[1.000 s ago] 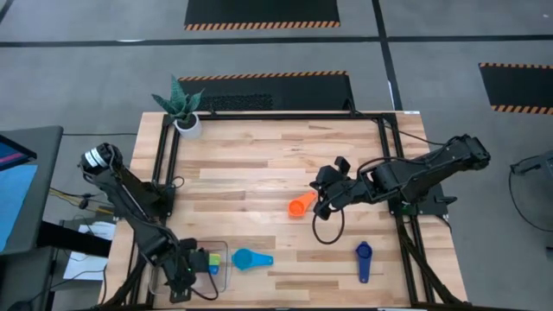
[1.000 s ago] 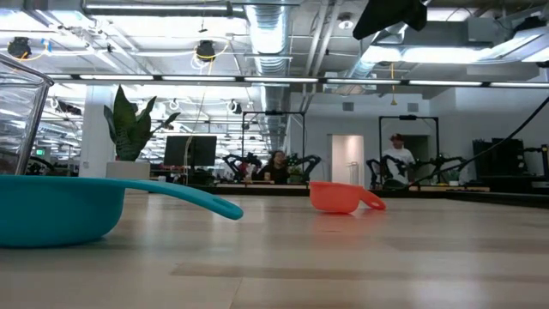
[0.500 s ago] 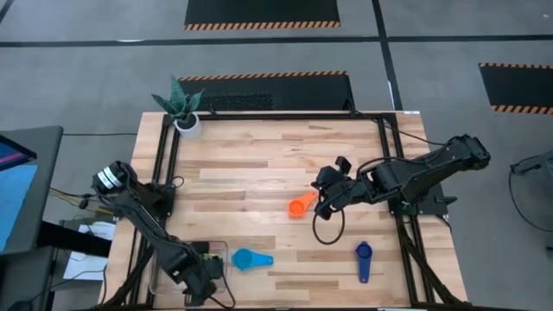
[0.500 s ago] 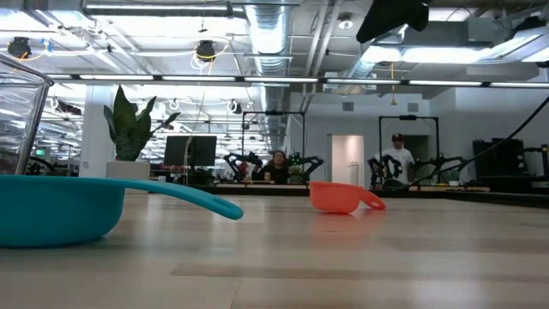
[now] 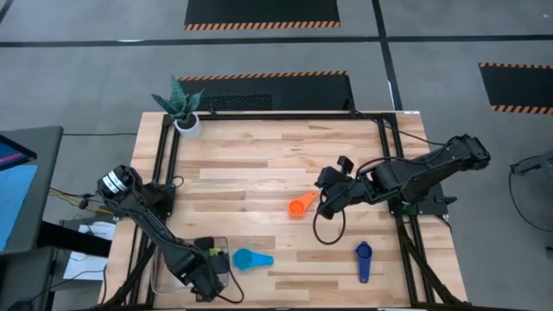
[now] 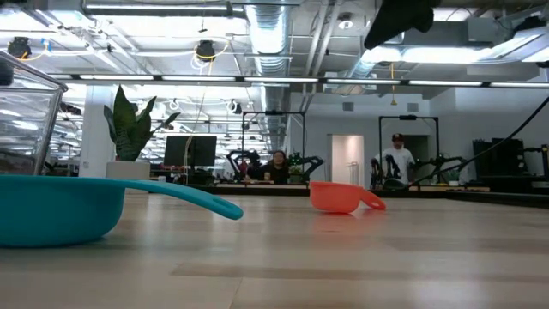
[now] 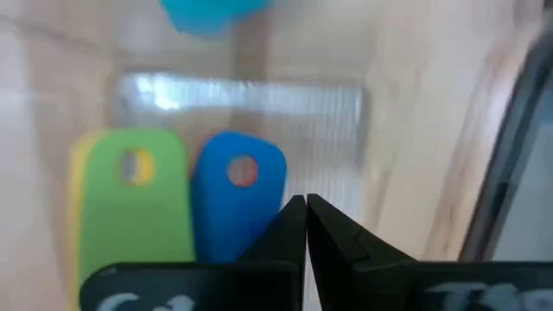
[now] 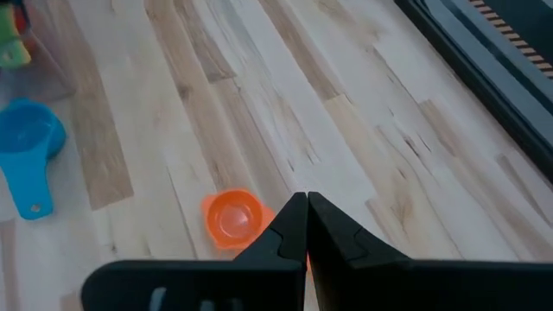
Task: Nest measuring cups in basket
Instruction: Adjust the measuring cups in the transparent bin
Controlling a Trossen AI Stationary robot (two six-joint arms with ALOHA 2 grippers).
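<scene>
Both end effectors point(image 7: 305, 226) point(image 8: 306, 226) closed

Even, bright overhead light falls on the wooden table point(image 5: 259, 164), with only faint, soft shadows. At table height, ceiling strip lights point(image 6: 257, 81) glare and the teal cup point(image 6: 60, 210) up close is slightly soft. The left wrist picture is heavily blurred; the right wrist picture is sharp.

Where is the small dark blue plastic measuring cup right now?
In the high view, the dark blue plastic measuring cup lies alone on the wooden table near its front right corner, right of the light blue cup and front-right of the orange-red cup.
</scene>
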